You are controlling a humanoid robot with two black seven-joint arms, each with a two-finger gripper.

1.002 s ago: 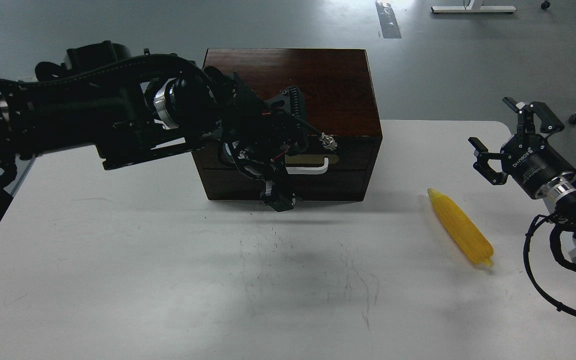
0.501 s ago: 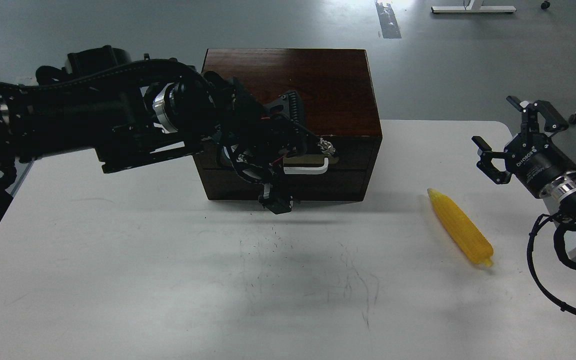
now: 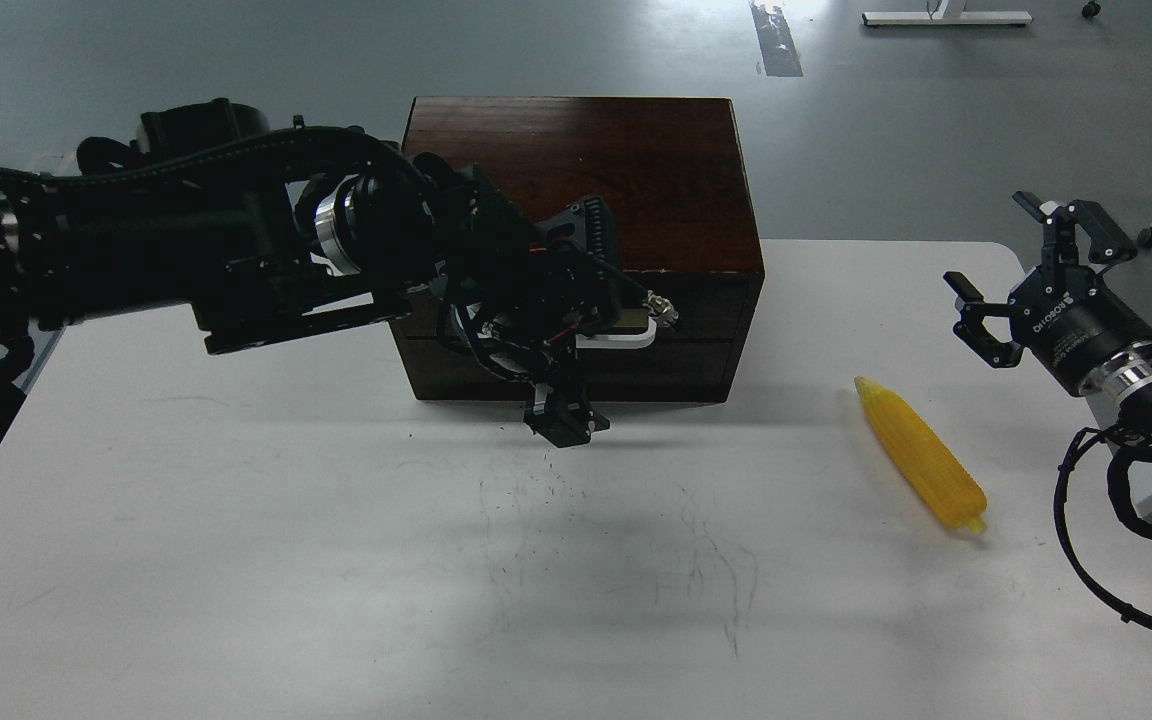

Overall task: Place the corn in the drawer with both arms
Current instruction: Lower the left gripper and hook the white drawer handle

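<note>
The corn lies on the white table at the right, its pointed end towards the box. The drawer is the shut upper front of the dark brown box; its white bar handle is half hidden by my left gripper. That gripper is right in front of the handle, with one ribbed finger up by the box top and another finger down before the lower panel, so it stands open. My right gripper is open and empty, up and to the right of the corn.
The white table has faint scuff marks in its middle. Its right edge runs just past the corn, under my right arm's cables. Grey floor lies behind the box.
My left gripper has shifted a little right and down and now covers more of the handle. My right gripper has hardly moved. The corn and the drawer have not moved.
</note>
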